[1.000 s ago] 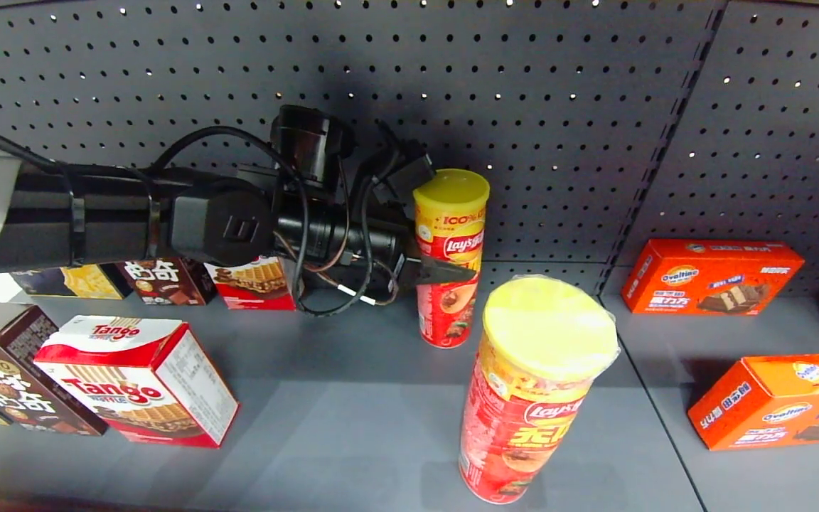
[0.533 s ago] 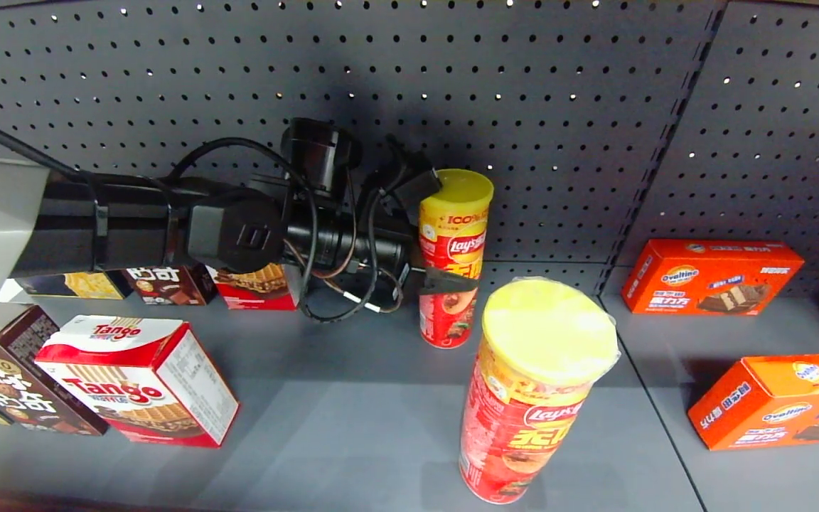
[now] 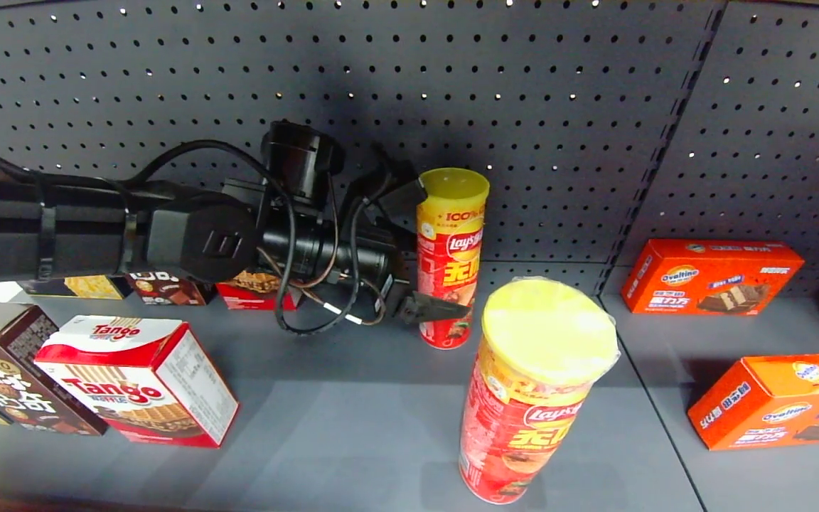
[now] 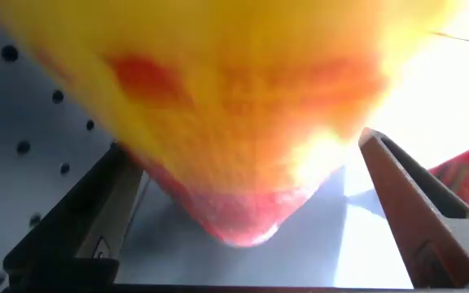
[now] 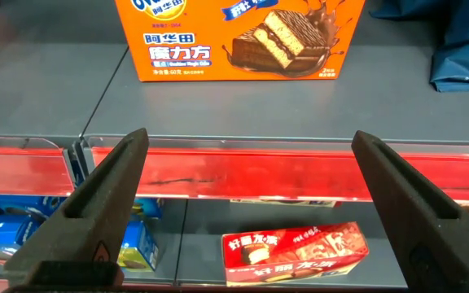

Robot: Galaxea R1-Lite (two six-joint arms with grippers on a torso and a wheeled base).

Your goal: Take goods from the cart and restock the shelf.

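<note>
Two red chip cans with yellow lids stand on the grey shelf (image 3: pixel 352 419). The rear can (image 3: pixel 452 249) is upright near the pegboard, and the front can (image 3: pixel 534 391) stands closer to me. My left gripper (image 3: pixel 432 284) reaches in from the left and is open around the rear can, one finger (image 3: pixel 438 309) lying low across its front. In the left wrist view that can (image 4: pixel 234 98) sits between the spread fingers of the left gripper (image 4: pixel 243 203). My right gripper (image 5: pixel 247 212) is open and holds nothing, facing the shelf's red front rail (image 5: pixel 243 171).
Wafer boxes (image 3: pixel 139 380) and a brown box (image 3: pixel 4 377) lie at the shelf's left. Two orange boxes (image 3: pixel 712 274) (image 3: pixel 779 398) lie on the right section. The pegboard wall (image 3: pixel 523 107) closes the back. An orange box (image 5: pixel 234 37) sits above the rail, with more boxes on the shelf below.
The left arm has drawn back to the left and its front finger has dropped lower on the rear can. That can now stands straighter. The front can has not moved.
</note>
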